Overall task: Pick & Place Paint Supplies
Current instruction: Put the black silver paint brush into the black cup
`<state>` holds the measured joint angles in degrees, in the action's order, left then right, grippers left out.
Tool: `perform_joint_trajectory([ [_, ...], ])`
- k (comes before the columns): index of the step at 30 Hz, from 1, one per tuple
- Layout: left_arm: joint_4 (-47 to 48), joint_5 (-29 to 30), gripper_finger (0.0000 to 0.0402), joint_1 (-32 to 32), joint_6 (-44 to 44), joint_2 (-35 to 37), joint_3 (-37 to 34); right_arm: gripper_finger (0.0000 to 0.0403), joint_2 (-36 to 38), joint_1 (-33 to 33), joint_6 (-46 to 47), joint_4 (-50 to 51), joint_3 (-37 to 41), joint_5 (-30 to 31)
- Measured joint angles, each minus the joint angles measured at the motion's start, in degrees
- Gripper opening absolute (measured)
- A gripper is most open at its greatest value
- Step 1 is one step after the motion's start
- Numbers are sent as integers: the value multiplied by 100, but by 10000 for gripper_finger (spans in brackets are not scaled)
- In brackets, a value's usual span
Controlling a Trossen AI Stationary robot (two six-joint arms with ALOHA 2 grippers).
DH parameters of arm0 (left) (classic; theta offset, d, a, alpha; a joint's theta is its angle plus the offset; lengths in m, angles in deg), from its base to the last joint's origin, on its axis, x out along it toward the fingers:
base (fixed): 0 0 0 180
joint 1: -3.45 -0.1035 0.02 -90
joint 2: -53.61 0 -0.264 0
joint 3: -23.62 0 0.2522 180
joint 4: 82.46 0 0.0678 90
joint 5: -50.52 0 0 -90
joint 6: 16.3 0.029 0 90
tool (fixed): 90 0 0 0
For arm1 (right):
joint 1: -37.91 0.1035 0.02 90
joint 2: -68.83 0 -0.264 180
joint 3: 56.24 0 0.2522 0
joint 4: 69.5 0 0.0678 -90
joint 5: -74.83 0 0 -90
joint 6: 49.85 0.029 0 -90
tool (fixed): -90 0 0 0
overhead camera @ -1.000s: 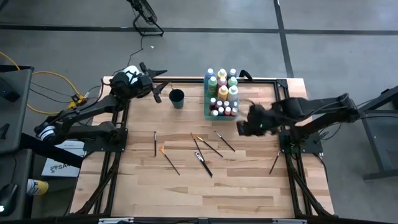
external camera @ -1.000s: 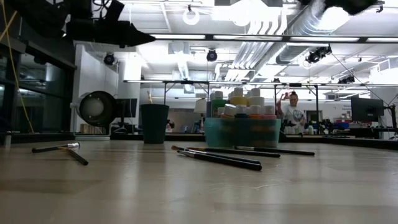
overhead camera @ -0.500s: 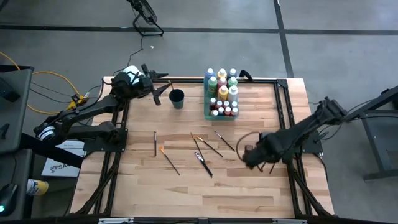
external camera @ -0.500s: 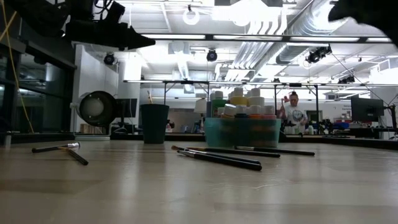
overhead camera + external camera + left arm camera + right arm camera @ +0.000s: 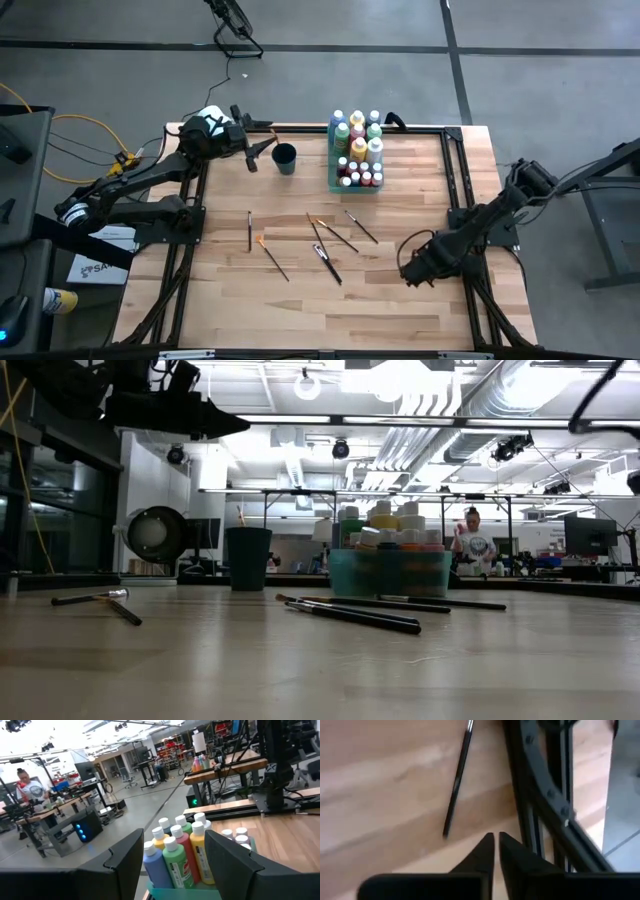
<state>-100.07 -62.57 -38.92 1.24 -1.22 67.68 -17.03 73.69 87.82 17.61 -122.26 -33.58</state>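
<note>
Paint bottles with white caps stand packed in a green tray (image 5: 357, 150) at the table's far side; the left wrist view shows them (image 5: 180, 855) close ahead. Several thin dark brushes (image 5: 328, 240) lie flat mid-table. Another brush (image 5: 457, 780) lies by the right frame rail. My left gripper (image 5: 262, 147) hovers open at the far left, beside a dark cup (image 5: 284, 158). My right gripper (image 5: 415, 268) is shut and empty over the table's right side, its tips (image 5: 496, 845) just short of that brush's near end.
A black metal frame rail (image 5: 540, 795) runs along the table's right edge, close to my right gripper. Two more brushes (image 5: 249, 230) lie toward the left. Bare wood stretches along the near edge. A person stands in the room beyond (image 5: 470, 540).
My right gripper has swung from beside the tray's right side toward the near edge and come down low over the table's right part. My left arm has kept still. Nothing on the table has moved.
</note>
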Motion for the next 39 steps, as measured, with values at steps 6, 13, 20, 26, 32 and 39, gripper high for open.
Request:
perform_joint_trajectory([
  [6, 31, -16, 203, 0, -27, 0, 0, 4, 0, -4, -16, -492, 533, 83],
  [13, 35, -14, 203, 0, -131, 0, 2, 3, 2, -163, -44, -718, 1069, 214],
  [20, 33, -12, 203, 0, -137, 0, 2, 3, 2, -426, -102, -981, 1543, 465],
  [26, 33, -10, 203, 0, -155, 0, 2, 3, 26, -647, -150, -1503, 1914, 501],
  [32, 33, -5, 203, 2, -162, 0, 2, 3, 15, -840, -347, -1378, 1949, 860],
  [39, 35, 3, 203, 0, -166, 0, 2, 3, 11, -1054, -902, -1611, 1953, 1257],
])
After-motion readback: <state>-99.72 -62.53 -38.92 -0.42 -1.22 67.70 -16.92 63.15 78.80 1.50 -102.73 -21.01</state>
